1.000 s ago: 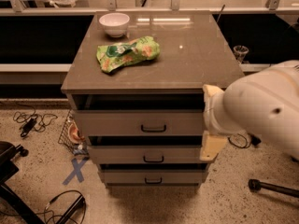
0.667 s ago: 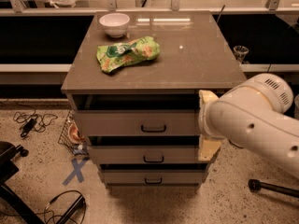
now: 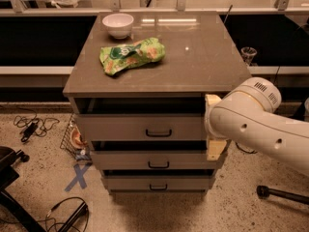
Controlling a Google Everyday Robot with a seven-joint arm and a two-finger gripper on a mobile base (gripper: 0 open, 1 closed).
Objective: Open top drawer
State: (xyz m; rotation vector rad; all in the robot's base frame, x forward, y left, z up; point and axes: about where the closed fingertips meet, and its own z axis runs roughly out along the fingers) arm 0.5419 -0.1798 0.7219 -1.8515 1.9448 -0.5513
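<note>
The top drawer [image 3: 120,128] is the upper of three grey-brown fronts in the cabinet, with a small black bar handle [image 3: 159,133]. It stands out a little from the cabinet, with a dark gap above its front. My gripper [image 3: 214,127] is at the right end of that drawer front, to the right of the handle and not on it. Two cream fingers [image 3: 211,102] show above and below my white arm [image 3: 256,124], well apart, so the gripper is open and empty. The arm hides its middle.
On the cabinet top [image 3: 203,62] lie a green snack bag [image 3: 131,55] and a white bowl [image 3: 118,24]. The middle drawer [image 3: 154,159] and bottom drawer [image 3: 157,182] sit below. Cables [image 3: 31,127], a wire basket [image 3: 72,137] and a blue floor cross [image 3: 79,176] are at the left.
My arm has swung a little left against the drawer's right end and moved down. The drawer stands as it did.
</note>
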